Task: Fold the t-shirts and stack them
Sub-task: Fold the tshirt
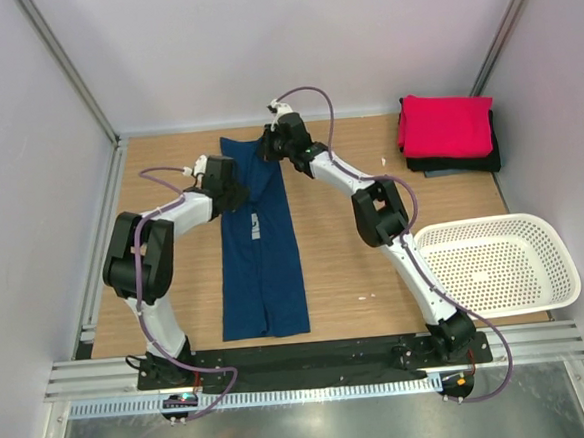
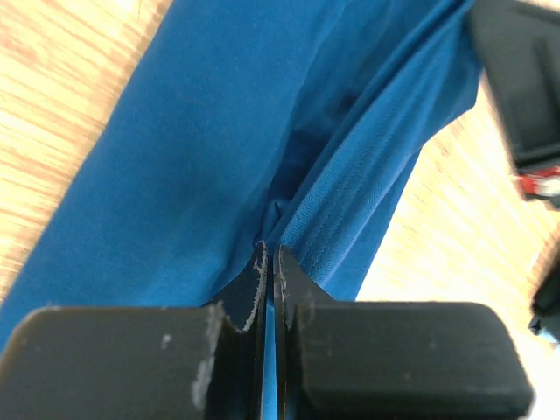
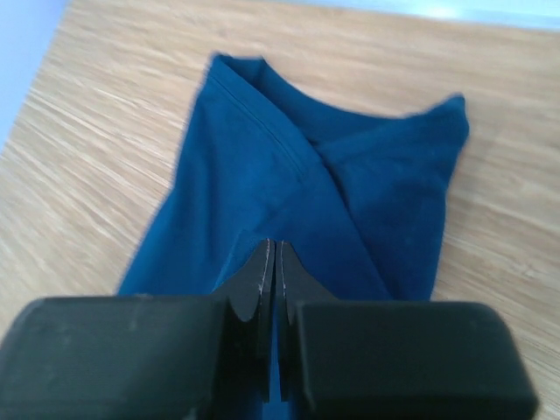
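black tee (image 1: 468,162) mostly under pink-red tee (image 1: 446,126); navy tee (image 1: 266,271), print unreadable

The top view looks down over the whole tabletop (image 1: 335,266); both wrist views sit close above the navy t-shirt (image 1: 266,271).

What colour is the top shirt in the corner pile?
The top shirt is bright pink-red, best seen in the top view.

Both arms reach over the desk (image 1: 345,265) toward its far edge; left hand (image 1: 230,193) points down, right hand (image 1: 271,146) points nearer level, fingers pressed together.
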